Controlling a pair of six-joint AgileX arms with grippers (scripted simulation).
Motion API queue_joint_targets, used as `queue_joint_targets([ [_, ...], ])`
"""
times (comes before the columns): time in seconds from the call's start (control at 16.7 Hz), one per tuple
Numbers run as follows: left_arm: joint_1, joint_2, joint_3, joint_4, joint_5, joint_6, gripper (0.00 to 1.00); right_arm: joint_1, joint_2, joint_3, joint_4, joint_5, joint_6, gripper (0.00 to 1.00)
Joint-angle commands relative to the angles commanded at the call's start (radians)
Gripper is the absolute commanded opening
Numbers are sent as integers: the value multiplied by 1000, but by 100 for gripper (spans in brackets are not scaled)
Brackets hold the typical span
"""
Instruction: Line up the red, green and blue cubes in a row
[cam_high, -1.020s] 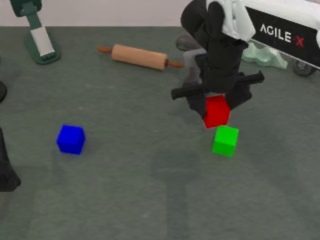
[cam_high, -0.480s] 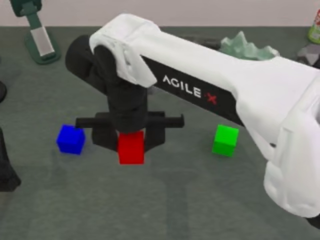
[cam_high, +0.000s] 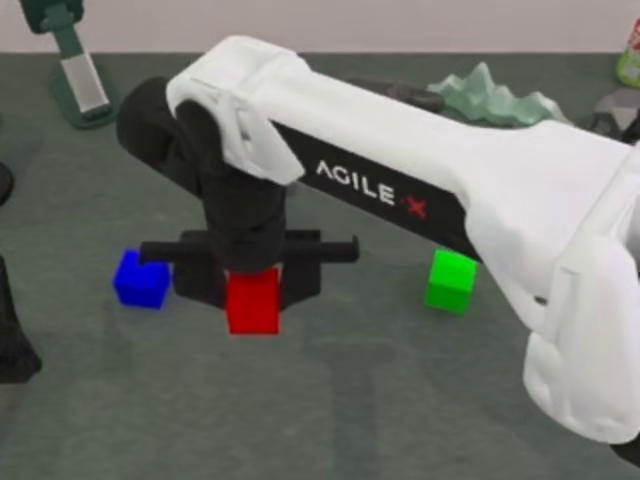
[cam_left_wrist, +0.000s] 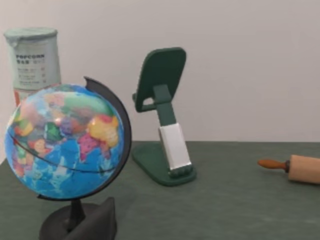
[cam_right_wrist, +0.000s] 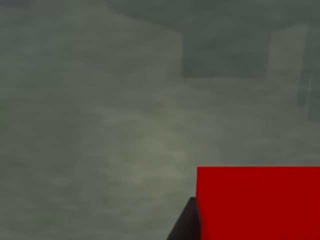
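Right gripper (cam_high: 250, 290) clamped on red cube (cam_high: 251, 304); we reach across from the table's (cam_high: 330, 410) right edge.
Red cube sits betw. blue cube (cam_high: 140, 280) (nearer, toward left edge) & green cube (cam_high: 450, 281) (well apart, right); left arm parked at left edge.

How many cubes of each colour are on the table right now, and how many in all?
Bright red cube, held in the right gripper: 1
Bright green cube, on the table: 1
Deep blue cube, on the table: 1
Total: 3 cubes
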Motion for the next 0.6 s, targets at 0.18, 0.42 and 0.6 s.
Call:
queue_joint_targets([
  [0.18, 0, 0, 0, 0, 0, 0, 100, 0, 5, -95, 103, 1, 3, 0],
  [0.42, 0, 0, 0, 0, 0, 0, 100, 4, 19, -221, 237, 2, 5, 0],
  [0.6, 0, 0, 0, 0, 0, 0, 100, 5, 21, -228, 244, 2, 6, 0],
])
